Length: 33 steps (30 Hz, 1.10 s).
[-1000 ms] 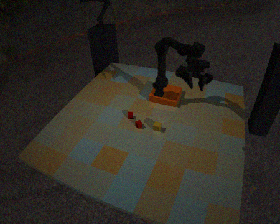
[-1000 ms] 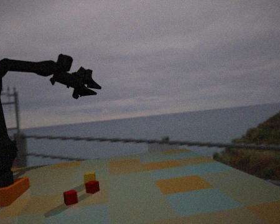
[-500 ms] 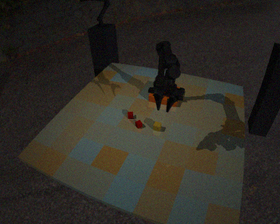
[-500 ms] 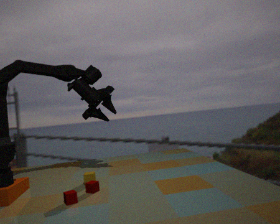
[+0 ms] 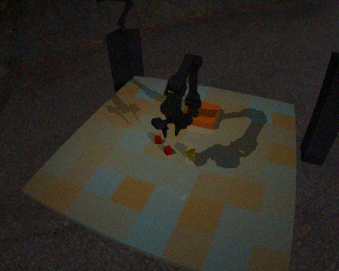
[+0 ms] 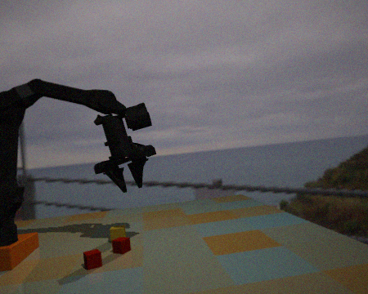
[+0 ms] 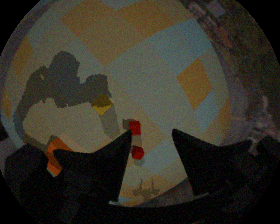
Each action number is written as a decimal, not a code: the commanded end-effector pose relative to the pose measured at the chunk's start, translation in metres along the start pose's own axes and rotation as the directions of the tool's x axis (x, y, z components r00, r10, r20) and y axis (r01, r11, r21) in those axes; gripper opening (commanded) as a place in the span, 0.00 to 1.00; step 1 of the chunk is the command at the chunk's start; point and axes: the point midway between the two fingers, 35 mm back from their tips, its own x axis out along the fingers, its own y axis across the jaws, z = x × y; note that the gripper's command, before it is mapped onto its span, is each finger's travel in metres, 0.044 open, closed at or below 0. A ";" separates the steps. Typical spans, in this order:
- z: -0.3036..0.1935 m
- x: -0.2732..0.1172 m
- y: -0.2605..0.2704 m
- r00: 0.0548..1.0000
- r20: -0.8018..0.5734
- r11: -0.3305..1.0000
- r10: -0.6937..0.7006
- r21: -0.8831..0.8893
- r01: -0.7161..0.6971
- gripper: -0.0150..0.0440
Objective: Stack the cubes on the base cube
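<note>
The gripper (image 5: 170,135) (image 6: 132,189) (image 7: 152,132) is partly open, holding nothing, above the table (image 5: 158,203) (image 6: 176,261) (image 7: 141,75). Two red cubes (image 5: 168,150) (image 6: 121,245) (image 7: 135,127) sit near the yellow cube (image 5: 190,153) (image 6: 118,233) (image 7: 102,105).

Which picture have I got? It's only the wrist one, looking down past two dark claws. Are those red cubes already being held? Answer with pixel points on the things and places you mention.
Observer: No. In the exterior view the hand (image 5: 170,136) (image 6: 133,189) (image 7: 152,132) hangs well above both red cubes (image 5: 158,139) (image 6: 92,259) (image 7: 137,152), with a clear gap beneath it.
Visitor: And what's the orange thing at the edge of mine?
Observer: The exterior view shows the black arm (image 5: 177,80) (image 6: 7,143) rising from that orange base (image 5: 205,121) (image 6: 20,255).
Visitor: Is anything beyond the table?
Observer: The top view shows a tall dark block (image 5: 126,56) on either side.
</note>
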 end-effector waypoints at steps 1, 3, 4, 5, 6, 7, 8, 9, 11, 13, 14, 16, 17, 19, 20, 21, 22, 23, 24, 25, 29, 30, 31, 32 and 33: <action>-0.033 0.015 0.005 0.992 -0.048 0.993 0.120 0.003 -0.120 0.70; -0.049 0.020 0.007 0.982 -0.060 0.984 0.178 0.011 -0.178 0.70; -0.053 0.021 0.007 0.979 -0.063 0.981 0.194 0.014 -0.194 0.70; -0.055 0.022 0.008 0.978 -0.063 0.980 0.200 0.015 -0.199 0.70; -0.055 0.022 0.008 0.978 -0.063 0.980 0.200 0.015 -0.199 0.70; -0.055 0.022 0.008 0.978 -0.063 0.980 0.200 0.015 -0.199 0.70; -0.055 0.022 0.008 0.978 -0.063 0.980 0.200 0.015 -0.199 0.70; -0.055 0.022 0.008 0.978 -0.063 0.980 0.200 0.015 -0.199 0.70; -0.055 0.023 0.008 0.978 -0.063 0.980 0.200 0.015 -0.199 0.70; -0.055 0.035 0.009 0.978 -0.063 0.980 0.200 0.015 -0.199 0.70; -0.055 0.044 0.011 0.978 -0.063 0.980 0.200 0.015 -0.199 0.70; -0.056 0.062 0.014 0.978 -0.063 0.980 0.200 0.015 -0.199 0.70; -0.057 0.070 0.017 0.978 -0.063 0.980 0.200 0.015 -0.199 0.70; -0.058 0.081 0.020 0.978 -0.063 0.980 0.200 0.015 -0.199 0.70; -0.059 0.083 0.020 0.978 -0.063 0.980 0.200 0.015 -0.199 0.70; -0.059 0.083 0.020 0.978 -0.063 0.980 0.200 0.015 -0.199 0.70; -0.059 0.083 0.020 0.978 -0.063 0.980 0.200 0.015 -0.199 0.70; -0.059 0.084 0.020 0.978 -0.063 0.980 0.200 0.015 -0.199 0.70; -0.059 0.086 0.021 0.978 -0.063 0.980 0.200 0.015 -0.199 0.70; -0.059 0.090 0.022 0.978 -0.063 0.980 0.200 0.015 -0.199 0.70; -0.060 0.097 0.023 0.978 -0.063 0.980 0.200 0.015 -0.199 0.70; -0.060 0.097 0.023 0.978 -0.063 0.980 0.200 0.015 -0.199 0.70; -0.060 0.097 0.023 0.978 -0.063 0.980 0.200 0.015 -0.199 0.70; -0.060 0.098 0.023 0.978 -0.063 0.980 0.200 0.015 -0.199 0.70; -0.060 0.098 0.023 0.978 -0.063 0.980 0.200 0.015 -0.200 0.70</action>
